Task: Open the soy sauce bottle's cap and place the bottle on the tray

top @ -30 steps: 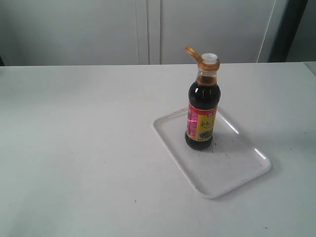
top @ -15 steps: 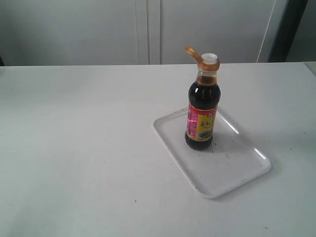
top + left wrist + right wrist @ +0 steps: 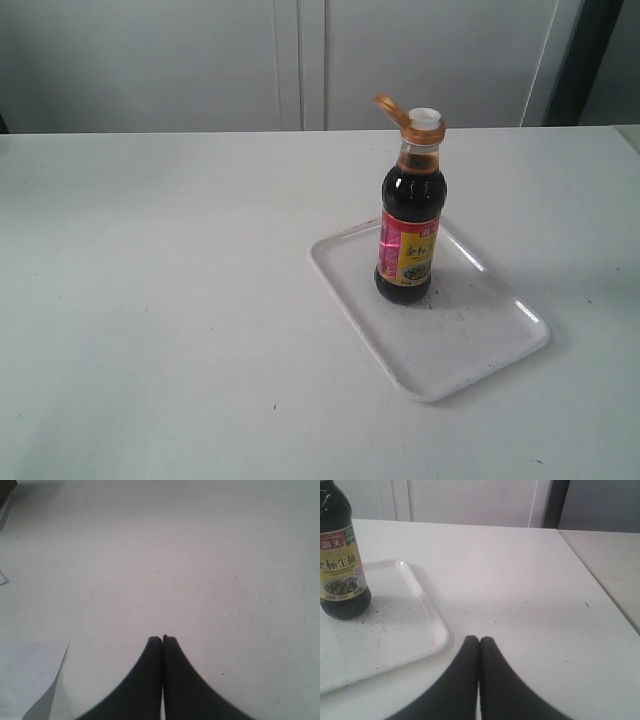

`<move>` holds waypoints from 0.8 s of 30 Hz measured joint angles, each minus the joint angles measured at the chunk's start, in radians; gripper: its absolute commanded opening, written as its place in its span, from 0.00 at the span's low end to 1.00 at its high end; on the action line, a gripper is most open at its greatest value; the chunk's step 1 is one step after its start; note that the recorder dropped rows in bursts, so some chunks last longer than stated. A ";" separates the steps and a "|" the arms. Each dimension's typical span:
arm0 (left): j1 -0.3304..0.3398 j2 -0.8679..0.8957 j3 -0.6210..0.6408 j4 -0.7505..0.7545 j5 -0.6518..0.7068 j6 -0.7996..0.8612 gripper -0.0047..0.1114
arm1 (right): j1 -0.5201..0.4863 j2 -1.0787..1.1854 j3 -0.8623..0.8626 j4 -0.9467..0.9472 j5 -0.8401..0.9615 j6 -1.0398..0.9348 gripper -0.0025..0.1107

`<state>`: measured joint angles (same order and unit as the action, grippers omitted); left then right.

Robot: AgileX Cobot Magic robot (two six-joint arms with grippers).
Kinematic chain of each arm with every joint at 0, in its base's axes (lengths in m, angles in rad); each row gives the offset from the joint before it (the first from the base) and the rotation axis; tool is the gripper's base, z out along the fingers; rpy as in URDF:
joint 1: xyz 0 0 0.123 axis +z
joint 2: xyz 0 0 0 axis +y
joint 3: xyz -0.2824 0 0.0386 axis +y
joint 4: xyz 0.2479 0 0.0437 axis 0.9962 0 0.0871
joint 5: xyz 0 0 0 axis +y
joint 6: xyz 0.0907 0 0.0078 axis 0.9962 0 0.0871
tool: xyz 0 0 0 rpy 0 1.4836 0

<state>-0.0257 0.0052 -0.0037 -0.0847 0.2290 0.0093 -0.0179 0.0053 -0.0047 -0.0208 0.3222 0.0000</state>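
Note:
The soy sauce bottle (image 3: 409, 225) stands upright on the white tray (image 3: 470, 345), near its far left end. Its gold-bronze cap (image 3: 392, 108) is flipped back to the left, and the white spout (image 3: 424, 118) is bare. The right wrist view shows the bottle (image 3: 340, 575) on the tray (image 3: 395, 640), well apart from my right gripper (image 3: 479, 639), which is shut on nothing over the bare table. My left gripper (image 3: 162, 638) is shut too, empty, above the white tabletop. Neither gripper appears in the exterior view.
White cabinet doors (image 3: 300, 60) stand behind the table. The table's right edge (image 3: 600, 585) runs close to my right gripper. A sheet of white paper (image 3: 27, 675) lies on the table near my left gripper.

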 measured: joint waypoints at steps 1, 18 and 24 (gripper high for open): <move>0.000 0.000 0.000 0.000 0.000 0.000 0.04 | 0.000 0.000 0.000 0.000 0.000 0.000 0.02; 0.000 0.000 0.000 0.000 0.000 0.000 0.04 | 0.046 0.000 0.000 0.000 0.002 0.000 0.02; 0.000 0.000 0.000 0.000 0.000 0.000 0.04 | 0.055 0.000 0.000 0.000 0.002 0.000 0.02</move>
<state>-0.0257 0.0052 -0.0037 -0.0847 0.2290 0.0093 0.0373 0.0053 -0.0047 -0.0208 0.3238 0.0000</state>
